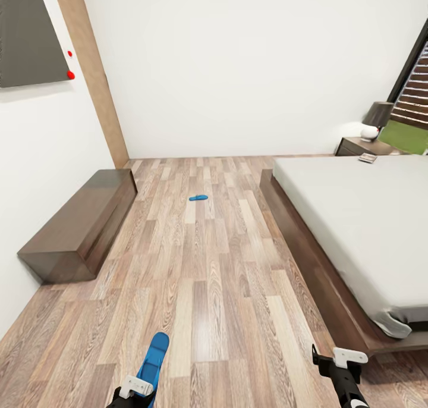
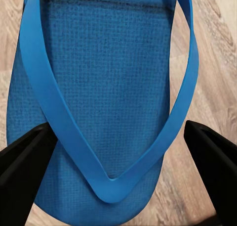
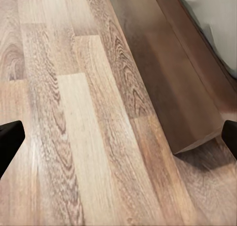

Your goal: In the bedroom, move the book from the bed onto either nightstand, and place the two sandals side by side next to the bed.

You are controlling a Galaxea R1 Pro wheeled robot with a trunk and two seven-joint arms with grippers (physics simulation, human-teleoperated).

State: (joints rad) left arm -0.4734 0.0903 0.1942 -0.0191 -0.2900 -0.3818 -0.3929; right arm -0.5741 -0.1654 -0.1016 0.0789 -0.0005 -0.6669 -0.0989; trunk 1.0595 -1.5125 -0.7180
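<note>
Upper left of the head view: a dark grey panel [image 1: 31, 33] on the white wall, two red dots at its right edge, and a light wood post [image 1: 92, 69] running down to the floor. Below it, middle left: a long low dark brown bench [image 1: 80, 226] against the wall.

Bottom left: the left hand [image 1: 138, 390], with a bright blue flip-flop sandal [image 1: 154, 357] sticking forward out of it, heel end pointing up the frame. In the left wrist view, the same sandal [image 2: 98, 97] close up: textured blue sole, smooth blue Y-strap meeting near the lower centre, black fingers [image 2: 22, 161] standing at either side of it and touching its edges, closed on the sandal.

Centre, slightly above the middle: the second sandal [image 1: 198, 197], small and flat on the light brown plank floor [image 1: 208, 289], well apart from the first and in the open between bench and bed.

Right half: the bed [image 1: 362, 229], plain pale grey-white mattress on a dark brown platform frame, reaching from middle right down to the lower right corner. Near its far edge, upper right: the book [image 1: 368, 157], a small thin dark thing lying on the mattress, cover too small to read. Just behind it: the nightstand [image 1: 356, 146], dark wood, carrying a lamp [image 1: 377, 118] with a dark shade. Far upper right: a dark-framed window [image 1: 416, 87].

Bottom right: the right hand [image 1: 340, 366], above bare floor beside the bed frame corner. In the right wrist view, black fingertips [image 3: 10, 142] at opposite frame edges, spread wide, nothing between them.
</note>
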